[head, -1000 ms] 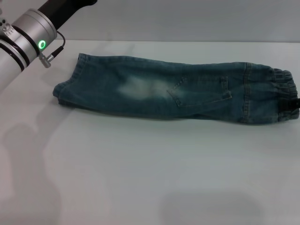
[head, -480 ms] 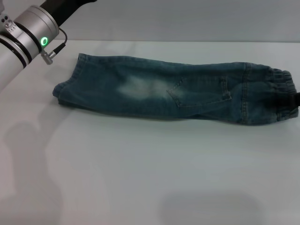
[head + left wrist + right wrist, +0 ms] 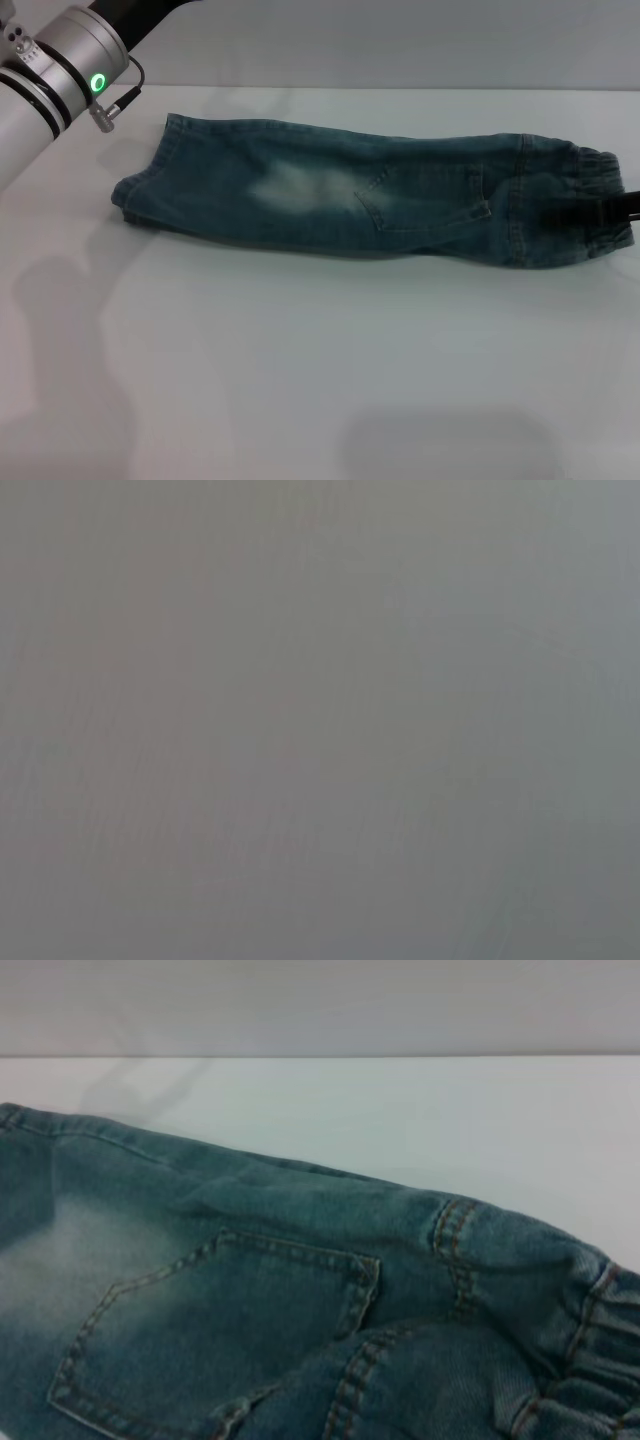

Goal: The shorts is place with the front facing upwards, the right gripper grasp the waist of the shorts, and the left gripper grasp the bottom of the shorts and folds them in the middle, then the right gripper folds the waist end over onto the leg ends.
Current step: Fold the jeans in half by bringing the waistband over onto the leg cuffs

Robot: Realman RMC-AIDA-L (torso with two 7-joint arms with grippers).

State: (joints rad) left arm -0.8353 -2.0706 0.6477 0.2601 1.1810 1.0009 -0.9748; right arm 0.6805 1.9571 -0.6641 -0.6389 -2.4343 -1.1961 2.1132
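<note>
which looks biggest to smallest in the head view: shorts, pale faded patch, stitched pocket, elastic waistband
1. shorts
2. stitched pocket
3. pale faded patch
4. elastic waistband, partly behind the right gripper
Pocket and patch look close.

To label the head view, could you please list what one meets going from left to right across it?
Left arm wrist → leg ends → faded patch → pocket → waist → right tool.

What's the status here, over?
Right end effector at the shorts' waistband, grip unclear. Left arm raised beyond leg ends. Shorts folded lengthwise.
</note>
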